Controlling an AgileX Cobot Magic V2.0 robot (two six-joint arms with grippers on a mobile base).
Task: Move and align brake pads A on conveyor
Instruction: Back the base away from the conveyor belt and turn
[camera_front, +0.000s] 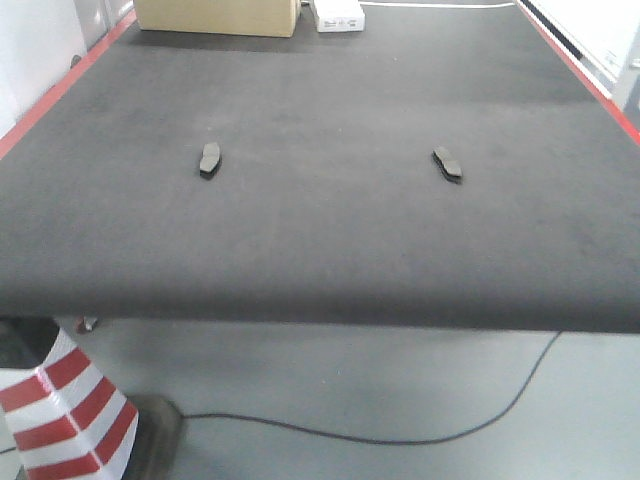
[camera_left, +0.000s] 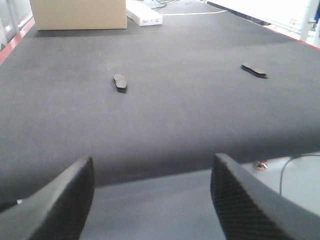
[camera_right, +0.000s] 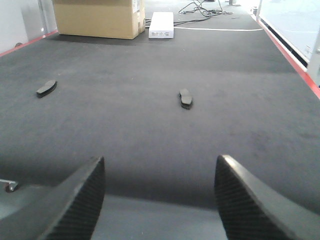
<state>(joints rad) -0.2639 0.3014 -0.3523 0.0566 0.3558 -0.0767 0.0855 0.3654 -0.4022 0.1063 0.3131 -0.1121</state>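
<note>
- Exterior front-facing view: only two of the brake pads A show, both flat on the conveyor (camera_front: 320, 250) and well apart. The left pad (camera_front: 209, 159) lies almost lengthwise up the belt, and the right pad (camera_front: 447, 164) is skewed on a diagonal
- Neither arm appears in this view. A cardboard box (camera_front: 215, 15) and a white unit (camera_front: 337, 14) sit at the far end, and a striped cone (camera_front: 60, 420) and a cable (camera_front: 400, 435) are on the floor below the near edge
- Judged from this, the task is at its opening: nothing is gripped and the pads do not line up with each other
- Left wrist view: the left gripper (camera_left: 150, 200) has its fingers (camera_left: 55, 205) spread wide with nothing between them, hanging short of the belt's near edge. The left pad (camera_left: 120, 83) is well ahead and slightly left of the gap, and the right pad (camera_left: 254, 71) is far off to the right
- The next move likely calls for a reach forward and down, with the wrist turned so the fingers close across the pad's narrow width
- Right wrist view: the right gripper (camera_right: 160, 197) is likewise wide apart and empty, also back from the near edge. The right pad (camera_right: 186, 98) is well ahead and a little right of the gap's centre, and the left pad (camera_right: 46, 88) is far to the left
</note>
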